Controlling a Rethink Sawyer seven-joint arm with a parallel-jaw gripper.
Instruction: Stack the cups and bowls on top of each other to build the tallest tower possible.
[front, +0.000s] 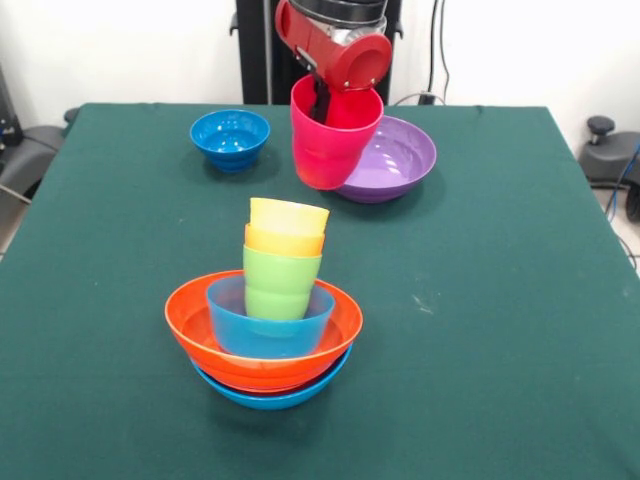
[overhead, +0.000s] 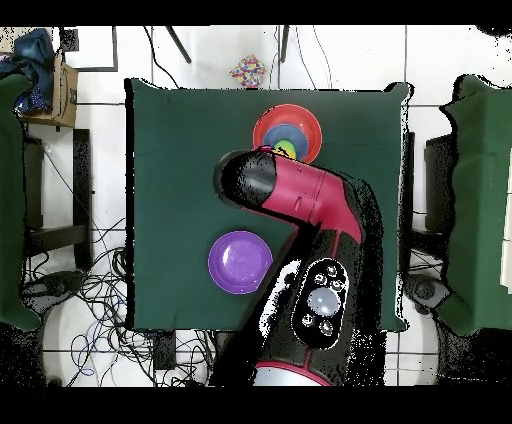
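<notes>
The gripper (front: 322, 100) grasps the magenta cup (front: 332, 140), tilted above the table between the far purple bowl (front: 395, 158) and the tower; lowered crooked onto the near tower (front: 272, 315), it could topple the yellow cup (front: 289, 215).

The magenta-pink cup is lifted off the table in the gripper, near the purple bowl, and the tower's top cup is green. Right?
Not quite. The front view shows the tower topped by the yellow cup; the green cup is lowest of the three. The rest holds: the magenta-pink cup hangs from the gripper beside the purple bowl.
</notes>
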